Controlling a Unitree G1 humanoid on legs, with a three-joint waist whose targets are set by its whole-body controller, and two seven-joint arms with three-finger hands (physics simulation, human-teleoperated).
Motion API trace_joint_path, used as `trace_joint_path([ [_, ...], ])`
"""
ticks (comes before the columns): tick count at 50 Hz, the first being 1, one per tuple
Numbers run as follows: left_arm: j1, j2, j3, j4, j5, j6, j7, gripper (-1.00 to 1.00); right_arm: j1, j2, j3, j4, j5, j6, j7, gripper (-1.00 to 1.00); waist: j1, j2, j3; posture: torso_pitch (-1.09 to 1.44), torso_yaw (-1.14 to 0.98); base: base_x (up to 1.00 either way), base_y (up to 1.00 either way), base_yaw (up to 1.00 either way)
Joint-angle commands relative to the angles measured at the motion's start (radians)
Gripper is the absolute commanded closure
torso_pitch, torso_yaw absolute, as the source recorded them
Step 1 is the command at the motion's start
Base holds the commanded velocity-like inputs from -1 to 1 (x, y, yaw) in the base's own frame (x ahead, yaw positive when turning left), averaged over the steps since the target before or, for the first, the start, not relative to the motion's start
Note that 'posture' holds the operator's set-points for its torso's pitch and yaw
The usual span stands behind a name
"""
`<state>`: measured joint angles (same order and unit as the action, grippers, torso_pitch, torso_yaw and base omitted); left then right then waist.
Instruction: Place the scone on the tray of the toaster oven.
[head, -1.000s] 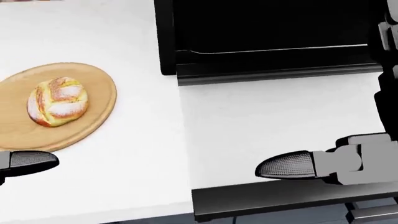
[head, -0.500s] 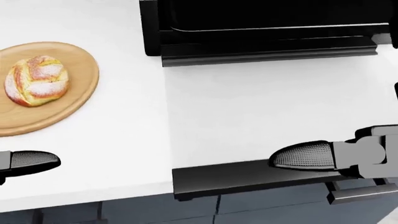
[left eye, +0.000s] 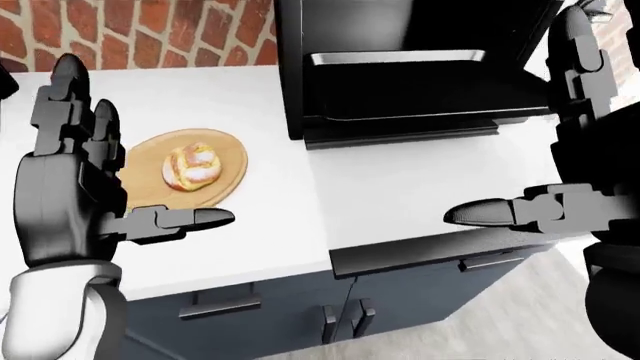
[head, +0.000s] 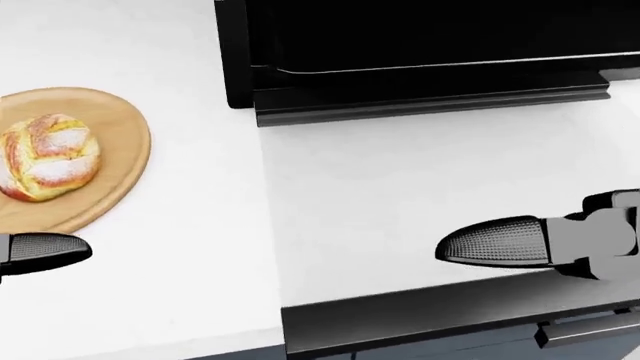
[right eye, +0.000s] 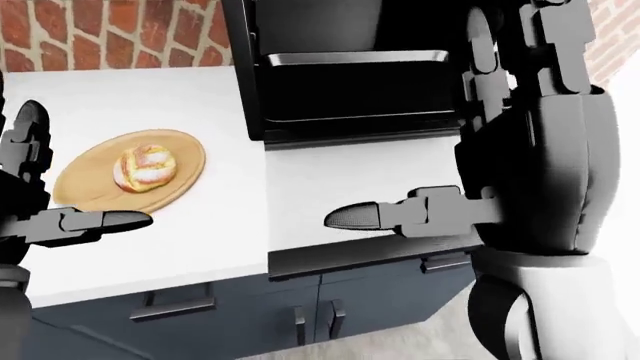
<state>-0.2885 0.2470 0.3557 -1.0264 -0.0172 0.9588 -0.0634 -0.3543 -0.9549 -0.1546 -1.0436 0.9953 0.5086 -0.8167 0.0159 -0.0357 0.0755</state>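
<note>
The scone, golden and dusted white, lies on a round wooden board on the white counter; it also shows at the head view's left. The black toaster oven stands open at the top, its metal tray inside. My left hand is open, raised left of the board, its thumb just below it. My right hand is open at the right, held above the counter below the oven, empty.
The oven's lowered door juts onto the counter. A red brick wall runs behind. Dark cabinet doors with handles sit under the counter, whose edge is dark at the right.
The camera has shifted: the scone, board and oven sit slightly lower and further left in the head view than half a second ago. Both hands stay open and empty.
</note>
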Motion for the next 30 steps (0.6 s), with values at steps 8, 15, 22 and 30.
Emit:
trace_joint_path([
  [8, 0.003, 0.001, 0.004, -0.021, -0.007, -0.034, -0.001, -1.0, 0.014, -0.031, -0.02, -0.004, 0.0, -0.054, -0.018, -1.0, 0.002, 0.01, -0.035, 0.0, 0.0, 0.0, 0.0, 0.0],
  [15, 0.006, 0.011, 0.016, -0.021, -0.017, -0.038, 0.001, -1.0, 0.009, -0.054, -0.036, -0.004, 0.026, -0.06, -0.03, -1.0, -0.002, 0.017, -0.037, 0.0, 0.0, 0.0, 0.0, 0.0],
  [22, 0.01, 0.018, 0.012, -0.021, -0.013, -0.036, 0.001, -1.0, 0.036, -0.087, -0.05, -0.004, 0.038, -0.097, -0.039, -1.0, -0.002, 0.014, -0.032, 0.0, 0.0, 0.0, 0.0, 0.0],
  [30, -0.075, 0.119, 0.022, 0.037, 0.015, 0.034, -0.075, -1.0, 0.051, -0.086, -0.062, -0.004, 0.032, -0.107, -0.034, -1.0, 0.002, 0.01, -0.031, 0.0, 0.0, 0.0, 0.0, 0.0],
])
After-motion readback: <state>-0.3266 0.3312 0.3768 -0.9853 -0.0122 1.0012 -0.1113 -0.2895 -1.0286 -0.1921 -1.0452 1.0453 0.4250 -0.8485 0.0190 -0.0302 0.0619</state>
